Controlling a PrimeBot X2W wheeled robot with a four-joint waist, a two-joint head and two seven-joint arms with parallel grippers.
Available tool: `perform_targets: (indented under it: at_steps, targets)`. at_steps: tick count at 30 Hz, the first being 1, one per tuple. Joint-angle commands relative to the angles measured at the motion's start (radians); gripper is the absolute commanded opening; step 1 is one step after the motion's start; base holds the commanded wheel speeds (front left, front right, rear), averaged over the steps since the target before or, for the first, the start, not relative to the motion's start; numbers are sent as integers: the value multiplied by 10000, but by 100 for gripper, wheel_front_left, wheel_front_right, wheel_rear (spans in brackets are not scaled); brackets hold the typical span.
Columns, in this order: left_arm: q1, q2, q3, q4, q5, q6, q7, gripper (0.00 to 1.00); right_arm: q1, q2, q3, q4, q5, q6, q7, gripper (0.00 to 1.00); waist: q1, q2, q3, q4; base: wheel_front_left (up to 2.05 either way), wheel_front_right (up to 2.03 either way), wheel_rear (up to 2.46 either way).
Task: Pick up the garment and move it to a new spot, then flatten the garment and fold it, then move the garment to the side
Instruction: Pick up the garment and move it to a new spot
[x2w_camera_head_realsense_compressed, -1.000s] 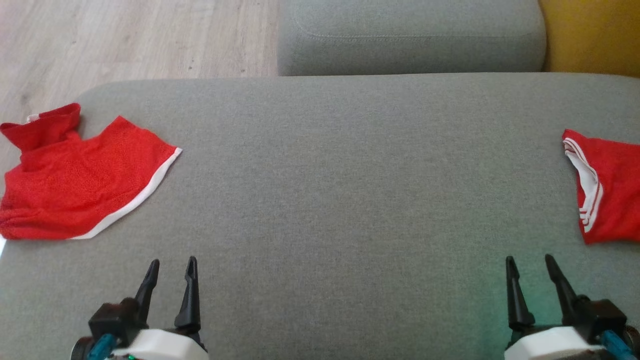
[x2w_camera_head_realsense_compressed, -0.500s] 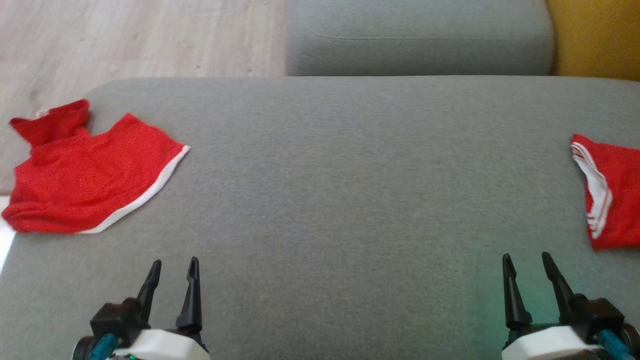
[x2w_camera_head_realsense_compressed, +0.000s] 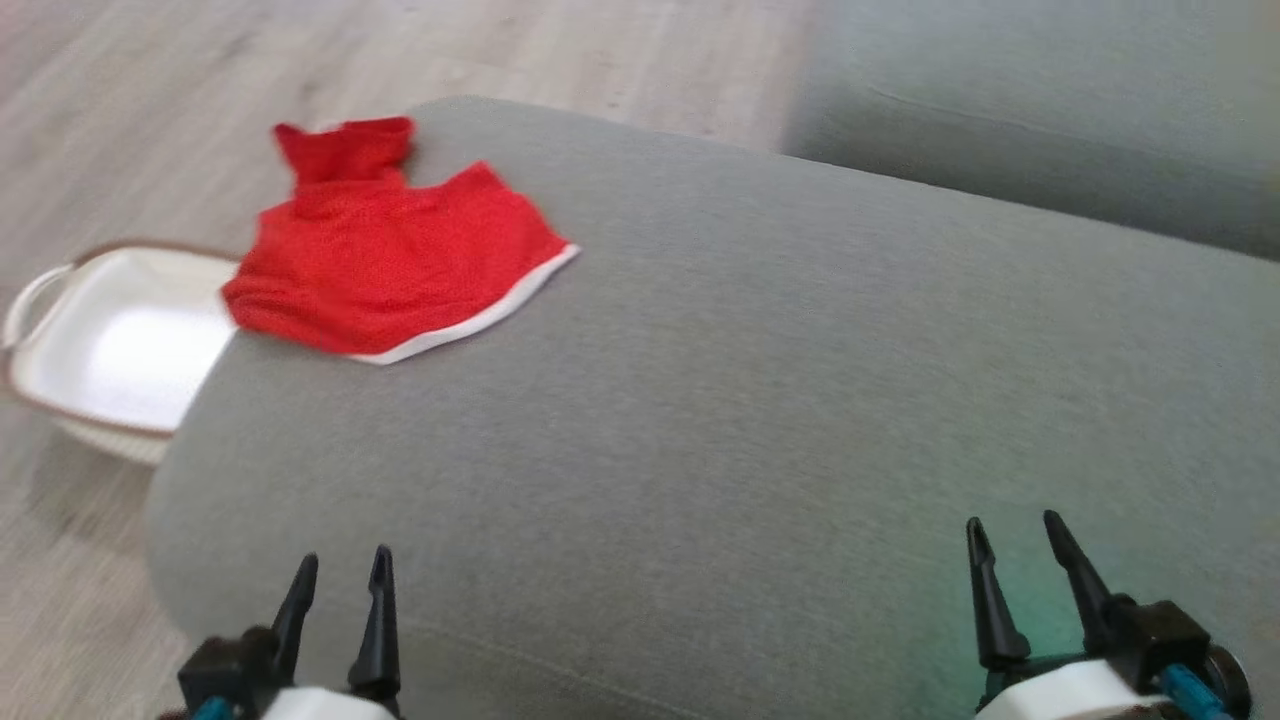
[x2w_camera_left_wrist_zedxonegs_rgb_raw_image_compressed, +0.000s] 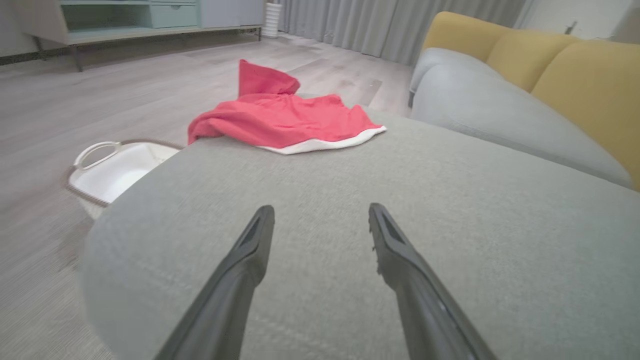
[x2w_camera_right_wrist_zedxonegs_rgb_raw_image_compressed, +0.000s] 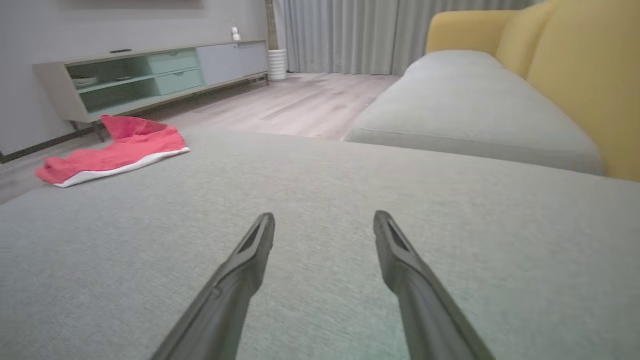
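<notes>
A red garment (x2w_camera_head_realsense_compressed: 390, 250), a fine mesh knit with a white band along one edge, lies crumpled at the far left corner of the seat (x2w_camera_head_realsense_compressed: 750, 400), one part bunched upward. The seat is a broad, rounded cushion of grey woven cloth. Below that corner, on the pale wood-grain floor (x2w_camera_head_realsense_compressed: 150, 100), sits a white tub (x2w_camera_head_realsense_compressed: 120, 350) with a loop handle. The left end effector (x2w_camera_head_realsense_compressed: 345, 556) and right end effector (x2w_camera_head_realsense_compressed: 1011, 520) hover over the near seat, tapered dark fingers spread, both empty.
</notes>
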Motion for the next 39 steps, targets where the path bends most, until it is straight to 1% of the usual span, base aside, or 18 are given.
perform_targets:
  at_steps: [1,4,8,12,16,17,19,22,24,25,28,29,32,35,37,38,39]
  targets:
    - [-220,-9,329,-268,-68,72,-124,100,-397,-84,297,-267,-29,-7,-108,100,1,0,-91,642,0,0,0]
    - [-91,-9,422,-356,-149,134,-124,100,-462,-84,427,-237,-61,-7,-108,100,1,0,-88,797,0,0,0]
    - [-153,-9,572,-559,-286,210,-124,100,-576,-84,539,-250,-200,-7,-108,100,1,0,157,680,0,0,0]
    - [-828,-9,840,-805,-457,118,-124,100,-851,-84,373,-341,-574,-7,-108,100,1,0,915,373,0,0,0]
    - [-2183,-9,1294,-706,-773,19,-124,100,-1400,-84,47,-590,-1221,-7,-108,100,1,0,2176,76,0,0,0]
    - [-3033,-9,1555,-257,-844,-12,-124,100,-1663,-84,-141,-721,-1574,-7,-108,100,1,0,2760,3,0,0,0]
    - [-4023,118,1730,476,-828,-14,-124,100,-1901,-84,-352,-889,-1929,-7,-106,100,1,0,3398,-28,0,0,0]
    - [-5615,424,1894,1953,-893,73,-15,100,-2217,-201,-536,-1180,-2317,-7,-11,100,1,0,4187,-89,0,0,0]
    - [-6633,610,1940,2963,-953,125,252,100,-2404,-360,-622,-1431,-2436,-7,99,100,1,0,4633,-133,0,0,0]
    - [-7547,794,1924,3990,-990,128,581,100,-2543,-516,-674,-1702,-2474,-7,222,100,1,0,5007,-177,0,0,0]
    - [-8711,1049,1948,5434,-1037,177,850,100,-2657,-718,-662,-2102,-2488,-7,437,100,1,0,5435,-271,0,0,0]
    - [-8711,1049,1948,5434,-1037,177,850,100,-2657,-718,-662,-2102,-2488,-7,437,100,1,0,5435,-271,0,0,0]
    - [-9616,1203,1858,6647,-973,228,892,100,-2665,-860,-621,-2474,-2459,-7,641,100,1,0,5721,-342,0,0,0]
    - [-10214,1275,1682,7845,-914,166,1286,100,-2601,-907,-627,-2718,-2400,-7,784,100,1,0,5782,-412,0,0,0]
    - [-10485,1328,1602,8514,-936,34,1634,29,-2563,-877,-640,-2779,-2359,-7,824,100,1,0,5720,-486,0,0,0]
    - [-10596,1367,1580,8748,-956,-51,1712,0,-2550,-836,-654,-2784,-2332,-7,817,100,1,0,5660,-526,0,0,0]
    - [-10680,1419,1500,8957,-931,-177,1819,0,-2535,-800,-648,-2760,-2319,-7,801,100,1,0,5573,-566,0,0,0]
